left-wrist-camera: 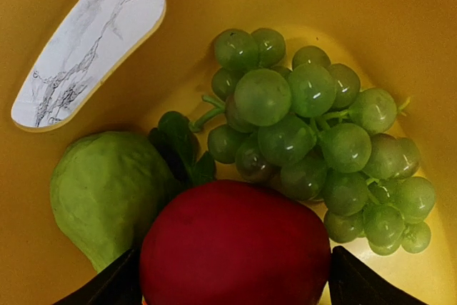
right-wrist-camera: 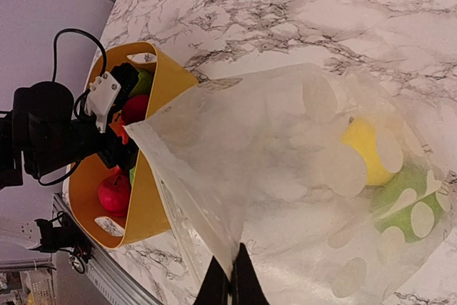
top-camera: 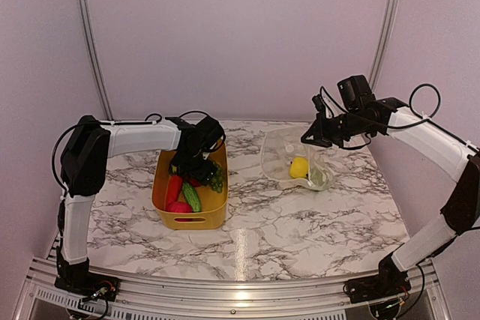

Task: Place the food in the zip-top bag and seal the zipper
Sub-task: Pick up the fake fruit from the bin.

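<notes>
My left gripper (top-camera: 196, 157) is down inside the yellow bin (top-camera: 219, 211). In the left wrist view its fingers (left-wrist-camera: 107, 287) press both sides of a dark red toy fruit (left-wrist-camera: 235, 248). Green grapes (left-wrist-camera: 314, 141) and a green fruit (left-wrist-camera: 107, 191) lie just beyond it. My right gripper (top-camera: 311, 139) is shut on the mouth edge of the clear dotted zip-top bag (top-camera: 279, 151) and holds it lifted and open toward the bin. In the right wrist view the fingers (right-wrist-camera: 230, 283) pinch the bag's edge (right-wrist-camera: 214, 198). A yellow lemon (right-wrist-camera: 364, 148) and a green fruit (right-wrist-camera: 407, 205) lie inside the bag.
The bin also holds a red apple (top-camera: 178, 207), a cucumber (top-camera: 192, 196), an orange-red piece (top-camera: 173, 187) and the grapes (top-camera: 217, 177). The bag's mouth is close to the bin's right wall (right-wrist-camera: 153, 198). Marble table (top-camera: 300, 222) lies in front of both.
</notes>
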### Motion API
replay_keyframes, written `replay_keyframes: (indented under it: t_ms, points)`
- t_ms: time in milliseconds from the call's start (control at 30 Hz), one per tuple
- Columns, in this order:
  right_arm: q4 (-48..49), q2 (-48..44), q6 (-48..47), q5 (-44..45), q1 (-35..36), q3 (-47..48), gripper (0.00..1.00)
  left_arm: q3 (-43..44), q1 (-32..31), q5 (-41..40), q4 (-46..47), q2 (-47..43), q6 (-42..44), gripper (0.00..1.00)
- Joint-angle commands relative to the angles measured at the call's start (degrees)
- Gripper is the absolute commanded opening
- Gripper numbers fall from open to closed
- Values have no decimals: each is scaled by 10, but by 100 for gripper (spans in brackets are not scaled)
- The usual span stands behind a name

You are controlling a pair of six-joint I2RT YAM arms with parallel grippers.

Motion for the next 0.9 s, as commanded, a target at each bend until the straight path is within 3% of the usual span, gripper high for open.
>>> replay_keyframes:
  t_ms: [0,300,867]
  points:
    - [3,-11,6,9,6,16,0,21,4,2,-23,23,4,90]
    - [-5,-10,4,12,6,25,0,34,4,-3,-36,6,-8,81]
    - [-11,-1,-5,14,6,27,0,51,3,44,-50,-160,-88,78]
